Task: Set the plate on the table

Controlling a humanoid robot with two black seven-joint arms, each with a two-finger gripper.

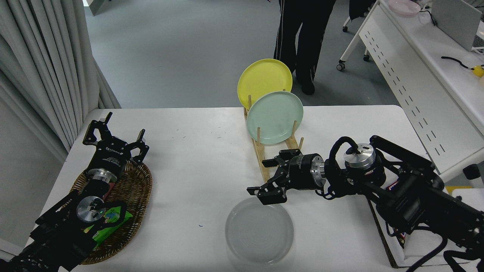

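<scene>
The light-grey plate lies flat on the white table near its front edge. My right gripper is open and empty, its fingers spread, just above the plate's far rim and apart from it, in front of the rack's near end. My left gripper is open and parked at the left above a wicker basket.
A wooden plate rack at the table's middle holds a mint-green plate and a yellow plate. The wicker basket holds a green packet. A person stands beyond the far edge. A white perforated desk is at the right.
</scene>
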